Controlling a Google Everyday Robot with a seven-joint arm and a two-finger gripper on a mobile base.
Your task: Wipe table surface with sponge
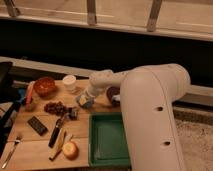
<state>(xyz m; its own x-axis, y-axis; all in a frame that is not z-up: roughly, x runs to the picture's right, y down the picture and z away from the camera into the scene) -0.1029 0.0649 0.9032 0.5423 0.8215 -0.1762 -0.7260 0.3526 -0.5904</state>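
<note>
Nearest, an apple (70, 149) and a fork (12, 150) lie on the table surface (35, 145) beside the empty green tray (109, 142). Farther back, the gripper (86, 101), pressed together on the sponge (84, 102), sits between grapes (55, 107) and a dark bowl (113, 93). Behind stand a white cup (69, 83) and red bowl (45, 86).

High oblique view behind arm (150, 100)
</note>
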